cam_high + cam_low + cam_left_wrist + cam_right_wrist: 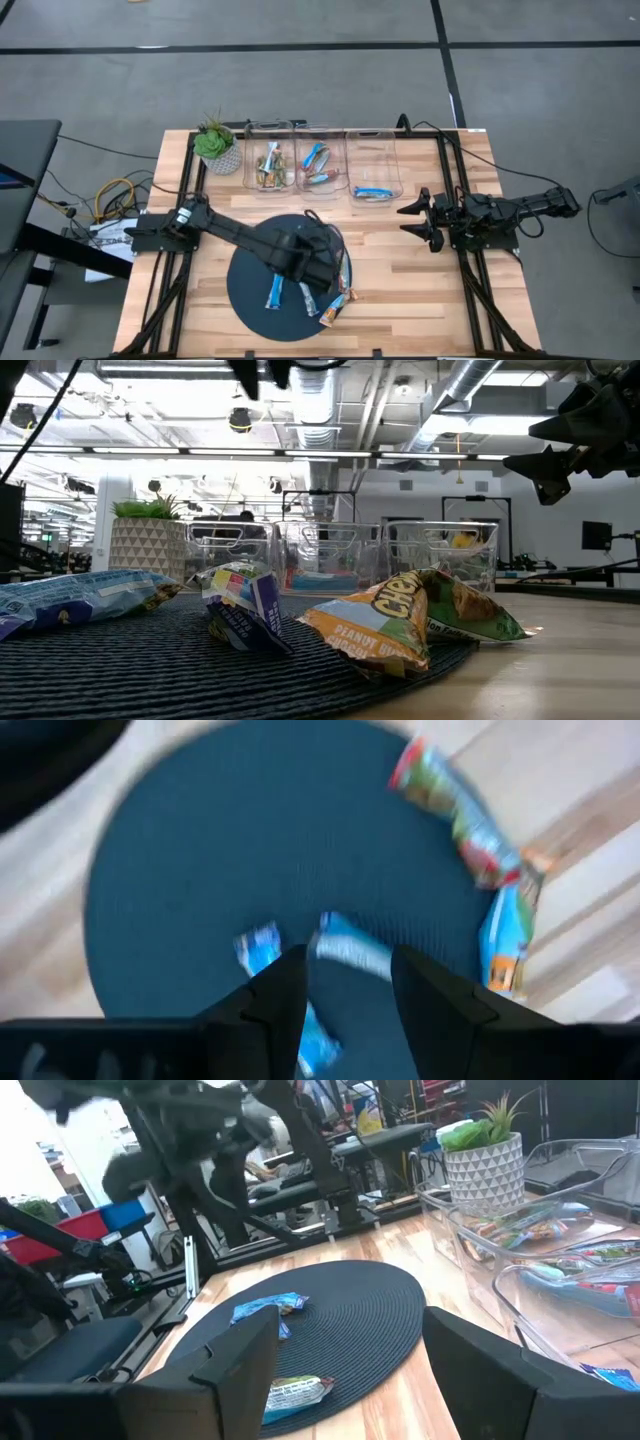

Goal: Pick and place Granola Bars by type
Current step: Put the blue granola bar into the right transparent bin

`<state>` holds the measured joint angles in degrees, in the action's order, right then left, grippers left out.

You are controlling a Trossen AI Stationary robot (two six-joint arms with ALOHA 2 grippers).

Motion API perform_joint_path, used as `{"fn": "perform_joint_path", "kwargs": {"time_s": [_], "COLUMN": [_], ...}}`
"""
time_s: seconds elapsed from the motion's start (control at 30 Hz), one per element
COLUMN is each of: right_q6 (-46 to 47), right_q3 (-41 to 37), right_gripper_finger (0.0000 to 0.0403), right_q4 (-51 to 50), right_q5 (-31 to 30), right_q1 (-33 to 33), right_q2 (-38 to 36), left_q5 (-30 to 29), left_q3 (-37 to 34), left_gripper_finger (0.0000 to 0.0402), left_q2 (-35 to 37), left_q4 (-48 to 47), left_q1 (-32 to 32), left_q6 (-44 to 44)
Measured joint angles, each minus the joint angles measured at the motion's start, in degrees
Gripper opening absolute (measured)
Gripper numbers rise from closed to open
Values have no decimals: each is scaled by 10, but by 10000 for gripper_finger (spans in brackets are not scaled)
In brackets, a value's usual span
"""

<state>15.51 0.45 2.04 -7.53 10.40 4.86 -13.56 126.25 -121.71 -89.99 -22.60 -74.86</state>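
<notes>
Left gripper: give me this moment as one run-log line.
left gripper: open, above a blue bar on the mat, nothing held | right gripper: open, waiting by the bins

Orange bar wrapper [375,622] reads "PEANUT BU", partly "Chew"

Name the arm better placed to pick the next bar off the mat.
Left. The left gripper hangs open right over a blue bar on the round mat; the right gripper waits off by the table's right edge.
</notes>
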Motion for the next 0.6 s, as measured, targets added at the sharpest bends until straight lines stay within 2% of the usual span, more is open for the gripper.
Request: {"fn": "perform_joint_path", "kwargs": {"time_s": [0.37, 0.6], "right_q6": [0, 0], "right_q3": [0, 0], "right_gripper_finger": [244, 244], "right_q4": [0, 0], "right_q5": [0, 0], "right_q1": [0, 0], "right_q2": [0, 0], "left_q5": [65, 104], "left_q3": [-130, -273], "left_gripper_finger": [139, 139], "left_q2": [8, 63], "left_q4": [26, 164], "left_q1": [-29, -30], "left_q6": [-125, -163]}}
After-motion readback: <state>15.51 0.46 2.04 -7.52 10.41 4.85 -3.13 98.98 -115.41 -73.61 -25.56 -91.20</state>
